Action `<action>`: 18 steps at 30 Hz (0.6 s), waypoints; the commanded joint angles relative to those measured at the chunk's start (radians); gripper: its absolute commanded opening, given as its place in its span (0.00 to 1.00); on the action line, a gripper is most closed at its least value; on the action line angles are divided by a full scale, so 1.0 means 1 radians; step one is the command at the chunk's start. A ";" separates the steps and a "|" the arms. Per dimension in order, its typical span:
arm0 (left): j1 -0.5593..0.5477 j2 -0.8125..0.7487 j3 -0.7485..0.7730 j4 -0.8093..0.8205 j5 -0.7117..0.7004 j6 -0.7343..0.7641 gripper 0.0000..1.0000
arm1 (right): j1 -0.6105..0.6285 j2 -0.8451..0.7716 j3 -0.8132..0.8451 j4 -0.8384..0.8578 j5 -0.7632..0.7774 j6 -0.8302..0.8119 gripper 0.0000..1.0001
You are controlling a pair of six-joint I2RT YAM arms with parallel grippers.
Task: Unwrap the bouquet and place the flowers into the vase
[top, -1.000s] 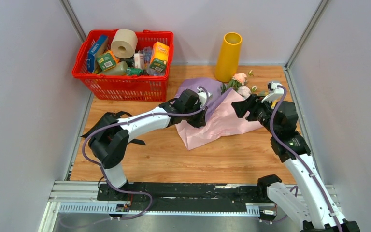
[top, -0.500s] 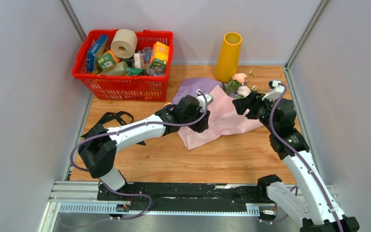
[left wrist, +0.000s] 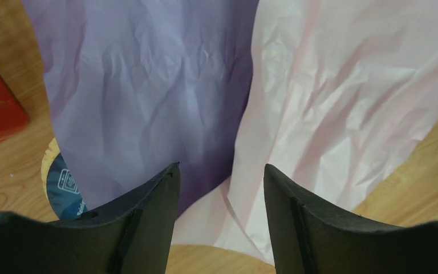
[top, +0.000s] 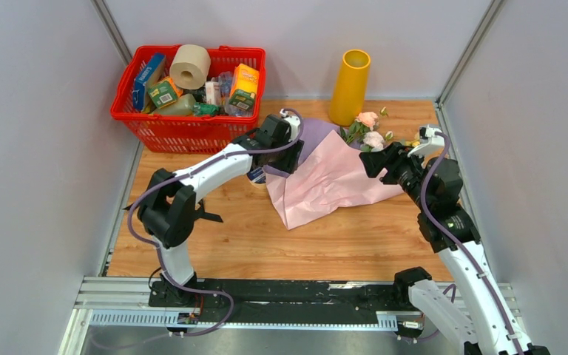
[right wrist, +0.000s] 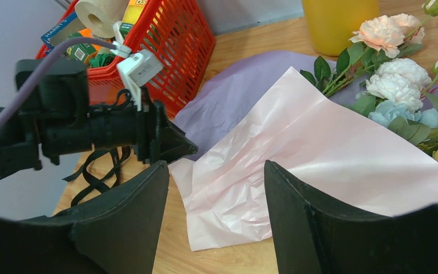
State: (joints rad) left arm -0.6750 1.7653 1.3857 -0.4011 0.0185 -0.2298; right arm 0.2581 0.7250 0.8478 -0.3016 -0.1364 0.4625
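Currently both grippers gape, holding nothing: the left gripper [left wrist: 221, 171] over crumpled lilac-and-pink wrapping paper [top: 325, 181], the right gripper [right wrist: 217, 165] near green-stemmed pink, white and blue flowers [right wrist: 396, 85] lying beside the tall yellow-orange cylindrical vase [top: 350, 85].

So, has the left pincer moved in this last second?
Yes. In the overhead view the left pincer has shifted farther back on the table and leftward, ending closer to the red basket. It has also opened.
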 commanded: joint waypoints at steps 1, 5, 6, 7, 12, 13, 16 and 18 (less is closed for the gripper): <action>0.018 0.092 0.116 -0.068 0.099 0.058 0.64 | -0.003 -0.003 -0.003 0.018 -0.011 0.010 0.65; 0.020 0.155 0.162 -0.070 0.135 0.064 0.64 | -0.005 -0.004 -0.003 0.018 -0.015 0.010 0.66; 0.022 0.170 0.164 -0.068 0.155 0.063 0.63 | -0.003 -0.004 -0.004 0.018 -0.019 0.008 0.66; 0.022 0.178 0.167 -0.064 0.161 0.063 0.63 | -0.003 -0.004 -0.004 0.016 -0.022 0.008 0.66; 0.022 0.207 0.154 -0.050 0.199 0.058 0.58 | -0.005 -0.006 -0.007 0.015 -0.020 0.007 0.66; 0.022 0.206 0.145 -0.038 0.207 0.055 0.58 | -0.003 -0.006 -0.007 0.015 -0.020 0.008 0.66; 0.022 0.206 0.128 -0.025 0.228 0.052 0.53 | -0.003 -0.004 -0.004 0.013 -0.022 0.011 0.66; 0.022 0.198 0.116 -0.007 0.241 0.050 0.45 | -0.005 -0.002 -0.003 0.015 -0.023 0.011 0.66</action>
State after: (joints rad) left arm -0.6521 1.9717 1.5120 -0.4587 0.2077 -0.1913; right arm 0.2581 0.7258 0.8371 -0.3023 -0.1436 0.4625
